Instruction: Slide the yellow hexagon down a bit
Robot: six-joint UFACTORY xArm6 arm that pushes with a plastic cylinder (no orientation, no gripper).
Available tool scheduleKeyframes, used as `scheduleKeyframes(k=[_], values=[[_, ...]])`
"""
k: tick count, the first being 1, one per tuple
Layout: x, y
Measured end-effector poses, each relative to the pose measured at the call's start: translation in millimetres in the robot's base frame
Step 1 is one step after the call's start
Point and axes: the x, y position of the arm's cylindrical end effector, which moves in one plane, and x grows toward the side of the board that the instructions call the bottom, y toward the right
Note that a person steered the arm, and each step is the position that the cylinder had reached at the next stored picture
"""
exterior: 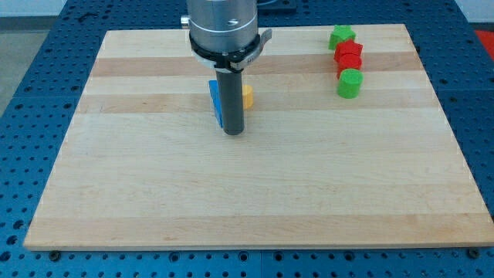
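Tip: my tip (233, 132) rests on the tabletop (255, 201), just below the yellow hexagon (247, 96).
Blue block (214, 99): touching the rod's left.
Pincer: none fitted.

no readable text, no labels, no numbers, no signs anywhere

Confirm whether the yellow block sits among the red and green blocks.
No: the yellow block sits behind my tip, apart from that cluster.

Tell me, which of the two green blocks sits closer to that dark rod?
The lower green block, rounded, below the red blocks. The other green block, star-like, sits at the column's top, farther from my tip.
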Motion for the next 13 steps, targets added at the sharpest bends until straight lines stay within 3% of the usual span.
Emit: scheduleKeyframes(k=[2,4,5,9,11,13], values=[[0,0],[-2,138],[-59,133],[-241,39],[-250,-44],[-215,-78]])
